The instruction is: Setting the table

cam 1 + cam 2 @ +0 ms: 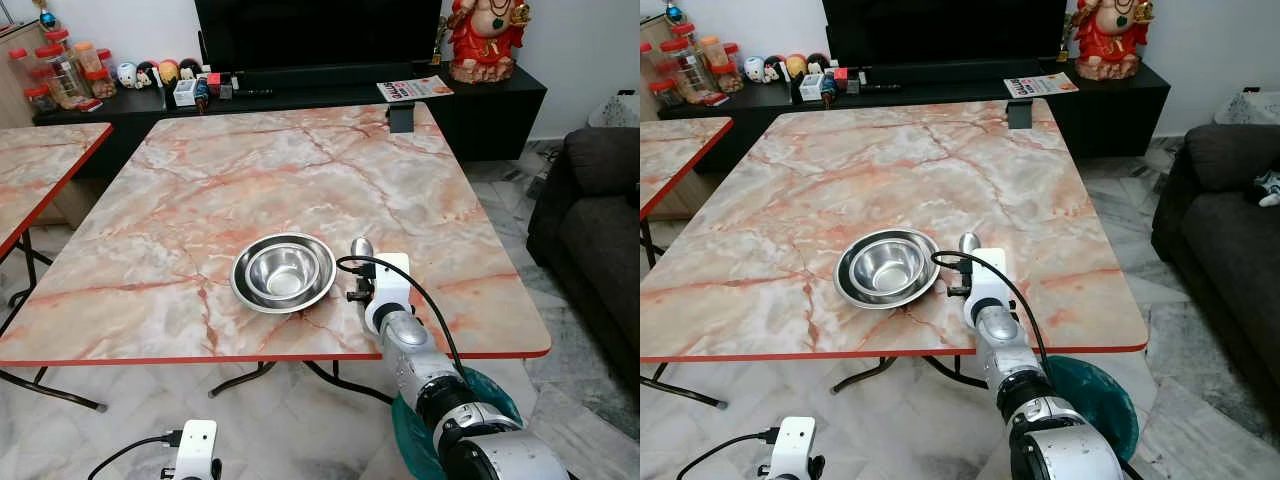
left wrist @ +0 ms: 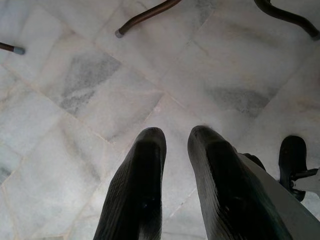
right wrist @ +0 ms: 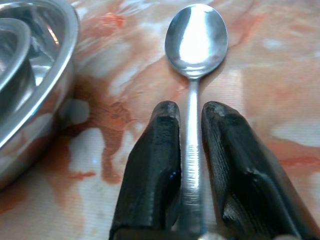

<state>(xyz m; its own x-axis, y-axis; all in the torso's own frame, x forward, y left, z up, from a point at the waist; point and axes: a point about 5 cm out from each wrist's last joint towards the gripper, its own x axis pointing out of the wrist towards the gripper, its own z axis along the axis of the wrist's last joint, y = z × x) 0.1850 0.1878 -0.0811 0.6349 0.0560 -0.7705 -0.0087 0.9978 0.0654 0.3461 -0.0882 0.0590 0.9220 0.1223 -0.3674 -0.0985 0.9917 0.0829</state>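
On the marble table sits one steel bowl nested in one plate; just right of them lies one spoon, its handle loose between the right gripper fingers. The left gripper hangs idle over the floor, fingers narrowly parted. Gripped carelessly, the spoon might drag crooked or knock the plate's rim.

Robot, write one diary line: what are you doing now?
right gripper: slightly open around spoon | spoon: beside bowl, on table | left gripper: idle above floor
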